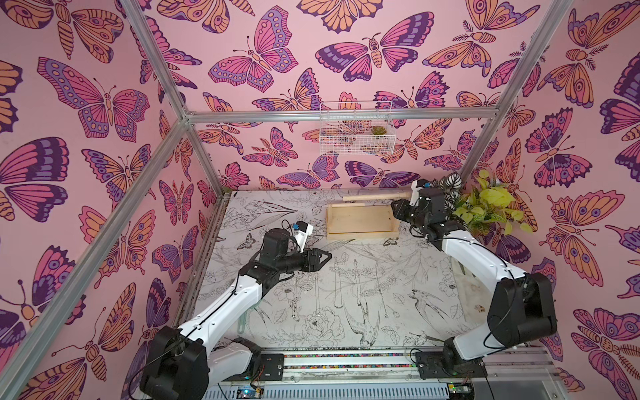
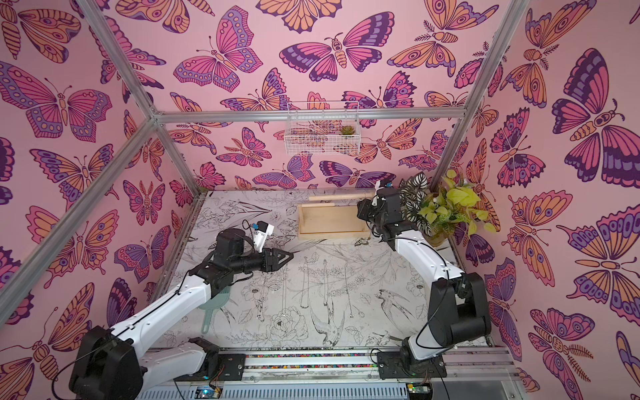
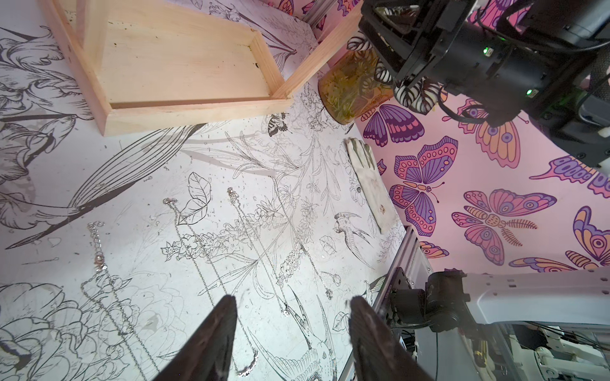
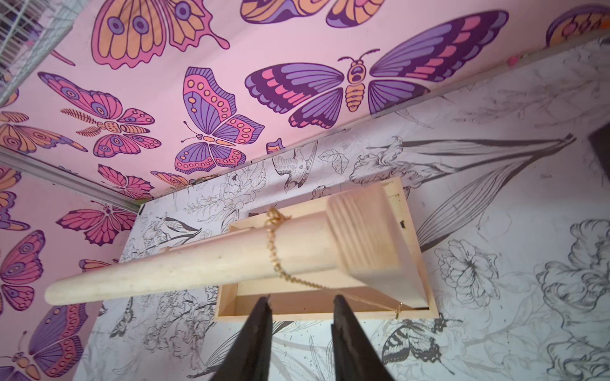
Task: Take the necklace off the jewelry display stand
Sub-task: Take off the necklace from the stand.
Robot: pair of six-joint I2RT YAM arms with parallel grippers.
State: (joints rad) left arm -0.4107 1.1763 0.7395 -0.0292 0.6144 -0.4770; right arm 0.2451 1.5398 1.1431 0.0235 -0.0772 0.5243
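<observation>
The pale wooden jewelry display stand sits at the back of the table; it also shows in the left wrist view. In the right wrist view a gold necklace hangs over the round crossbar close to one upright. From there its chain slants down just past my right gripper, whose jaws stand apart with nothing clamped. Both top views show that gripper at the crossbar's right end; the necklace cannot be made out there. My left gripper hovers open above mid-table.
Several silver chains lie flat on the printed table under the left gripper. A white wire basket hangs on the back wall. Potted plants fill the back right corner. A pale glove lies along the right wall.
</observation>
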